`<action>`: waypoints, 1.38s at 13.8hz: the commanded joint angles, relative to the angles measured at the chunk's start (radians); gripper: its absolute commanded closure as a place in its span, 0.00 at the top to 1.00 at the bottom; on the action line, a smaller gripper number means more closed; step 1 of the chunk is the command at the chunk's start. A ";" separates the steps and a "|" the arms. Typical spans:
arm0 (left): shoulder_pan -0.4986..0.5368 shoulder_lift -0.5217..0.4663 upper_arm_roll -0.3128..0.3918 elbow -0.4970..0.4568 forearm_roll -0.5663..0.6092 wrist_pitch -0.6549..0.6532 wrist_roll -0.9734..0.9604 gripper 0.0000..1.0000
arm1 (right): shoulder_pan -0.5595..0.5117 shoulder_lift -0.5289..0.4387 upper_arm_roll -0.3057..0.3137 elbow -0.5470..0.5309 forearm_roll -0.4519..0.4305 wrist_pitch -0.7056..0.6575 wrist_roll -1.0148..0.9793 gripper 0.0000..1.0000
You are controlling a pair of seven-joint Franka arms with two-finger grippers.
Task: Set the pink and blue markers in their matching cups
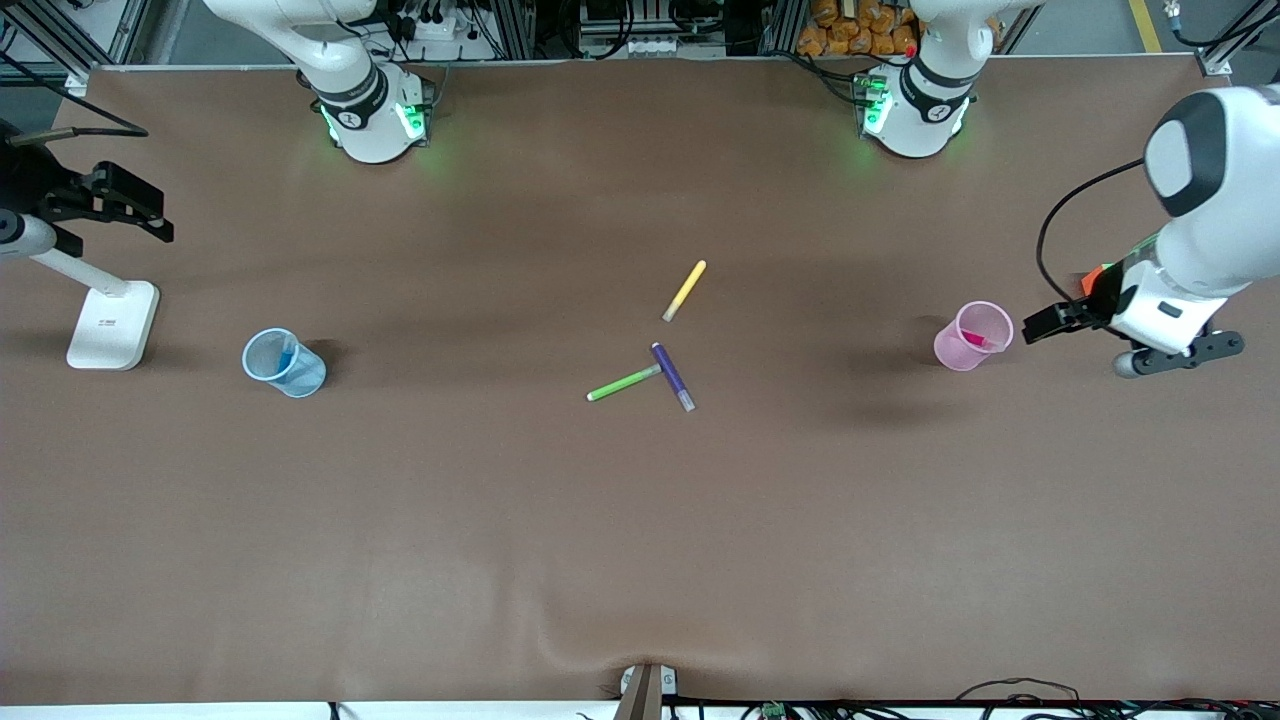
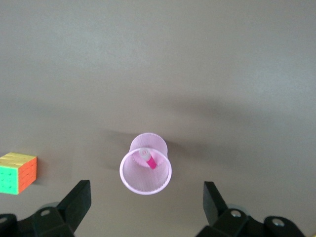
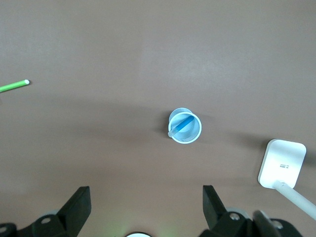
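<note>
Two cups stand on the brown table [image 1: 640, 550], one toward each end, each holding its matching marker.

Nearest the front camera, at mid-table: a purple pen [image 1: 673, 377] and a lime green pen [image 1: 624, 383], the green pen's end touching the purple pen partway along so the two make a rough T.

Just farther back, toward the right arm's end: pale blue cup [image 1: 284, 363], upright, with the blue marker [image 1: 289, 352] leaning inside it, pale cap end against the rim. A white lamp base [image 1: 113, 324] sits beside this cup, closer to the table's end.

At about the same depth, toward the left arm's end: pale pink cup [image 1: 973, 336], upright, with the pink marker [image 1: 976, 339] standing tilted inside it, pale cap end up.

Farther still, mid-table: a yellow pen [image 1: 685, 290], lying alone, apart from the other two pens.

Left hand [image 2: 147, 200]: in the air near the pink cup, at the table's end; fingers spread wide, holding nothing. A coloured puzzle cube [image 2: 18, 173] shows in its wrist view.

Right hand [image 3: 147, 200]: raised over the table near the blue cup; fingers spread wide, holding nothing.
</note>
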 commanded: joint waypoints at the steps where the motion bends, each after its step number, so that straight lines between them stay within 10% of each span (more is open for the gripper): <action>1: 0.002 -0.011 -0.005 0.094 0.020 -0.082 0.008 1.00 | -0.003 -0.028 -0.005 -0.028 -0.017 0.013 -0.045 1.00; 10: 0.006 -0.011 -0.008 0.407 0.017 -0.348 0.045 1.00 | -0.001 -0.028 -0.005 -0.031 -0.017 0.010 -0.050 1.00; 19: 0.006 -0.103 -0.010 0.441 -0.006 -0.476 0.071 1.00 | -0.004 -0.019 -0.007 0.003 -0.024 -0.001 -0.042 1.00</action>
